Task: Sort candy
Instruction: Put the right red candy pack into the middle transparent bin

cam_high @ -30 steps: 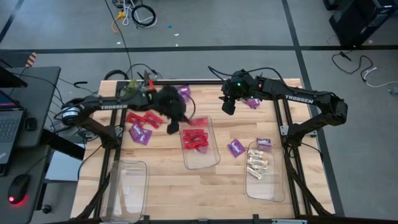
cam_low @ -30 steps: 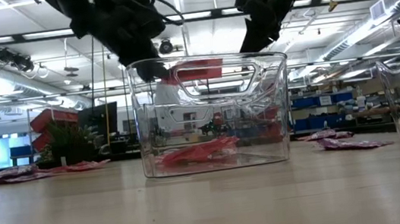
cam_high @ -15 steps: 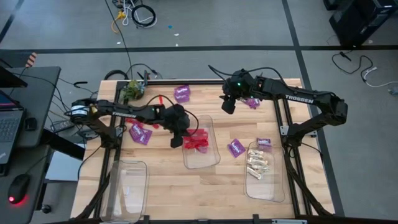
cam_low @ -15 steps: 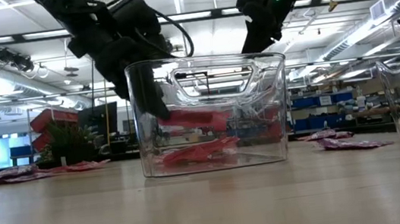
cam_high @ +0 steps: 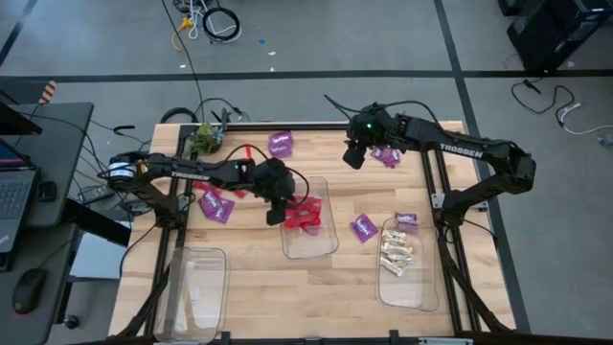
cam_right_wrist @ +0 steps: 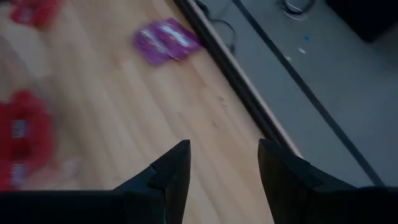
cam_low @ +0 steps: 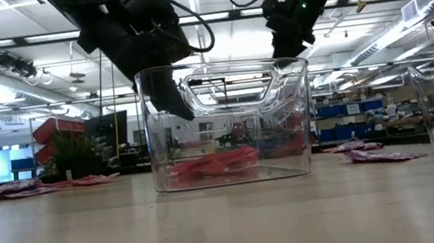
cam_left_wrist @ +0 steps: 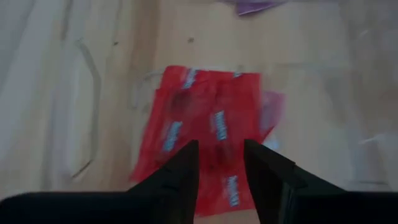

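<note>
The sorting looks partly done. Red candy (cam_high: pixel 305 215) fills the middle bin (cam_high: pixel 328 241), cream pieces (cam_high: pixel 397 253) the bin by the bench's right edge (cam_high: pixel 421 287). The near-left bin (cam_high: pixel 196 297) looks empty. Shiny red and purple packets (cam_high: pixel 215 205) lie loose toward the far and left edges. The left gripper (cam_high: pixel 275 212) hangs over the middle bin, fingers apart and empty; the right gripper (cam_high: pixel 352 156) hovers near the far edge, fingers apart.

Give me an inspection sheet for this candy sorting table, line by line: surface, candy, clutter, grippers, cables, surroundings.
Surface: wooden table, sound.
Job's things: red candies in the middle bin; cream candies in the right bin; left bin looks empty; loose red candies and purple candies on the table.
Clutter: small green plant at the far left corner.
Grippers: left gripper over the middle bin, fingers open, empty; right gripper over the far edge, open, empty.
Cables: coils on the floor.
Surroundings: desk with laptop at left.
</note>
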{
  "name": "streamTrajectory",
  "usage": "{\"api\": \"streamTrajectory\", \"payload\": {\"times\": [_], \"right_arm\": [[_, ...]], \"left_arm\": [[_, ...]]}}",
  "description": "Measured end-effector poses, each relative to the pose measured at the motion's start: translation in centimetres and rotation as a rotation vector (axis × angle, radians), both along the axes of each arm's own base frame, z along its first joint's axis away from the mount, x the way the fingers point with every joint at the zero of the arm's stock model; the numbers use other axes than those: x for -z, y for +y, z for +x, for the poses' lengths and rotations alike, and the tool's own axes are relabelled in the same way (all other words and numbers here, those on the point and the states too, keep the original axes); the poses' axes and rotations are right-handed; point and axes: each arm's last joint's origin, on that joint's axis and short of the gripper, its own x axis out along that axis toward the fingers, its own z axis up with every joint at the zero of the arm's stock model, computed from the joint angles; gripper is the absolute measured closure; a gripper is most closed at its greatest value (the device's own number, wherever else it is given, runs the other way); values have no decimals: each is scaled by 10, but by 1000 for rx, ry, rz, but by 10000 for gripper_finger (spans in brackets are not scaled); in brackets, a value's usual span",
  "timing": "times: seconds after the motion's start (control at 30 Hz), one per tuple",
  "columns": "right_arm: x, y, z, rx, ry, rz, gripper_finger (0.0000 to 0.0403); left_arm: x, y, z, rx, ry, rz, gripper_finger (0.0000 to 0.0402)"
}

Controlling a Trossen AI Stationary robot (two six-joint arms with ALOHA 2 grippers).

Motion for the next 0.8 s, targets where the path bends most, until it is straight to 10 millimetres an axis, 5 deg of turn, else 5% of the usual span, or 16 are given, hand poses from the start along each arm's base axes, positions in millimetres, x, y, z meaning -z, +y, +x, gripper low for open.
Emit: {"api": "streamTrajectory", "payload": {"times": [0.27,0.57,0.8], "right_arm": [[17,-46,-29,221,37,153,229],[68,-93,-47,416,167,356,203],[91,-102,-47,485,220,436,153]], "left_arm": [[-30,20,-16,-18,-131,60,390],[-50,44,-42,-30,-328,17,398],[-50,48,-45,-12,-319,63,398]]}}
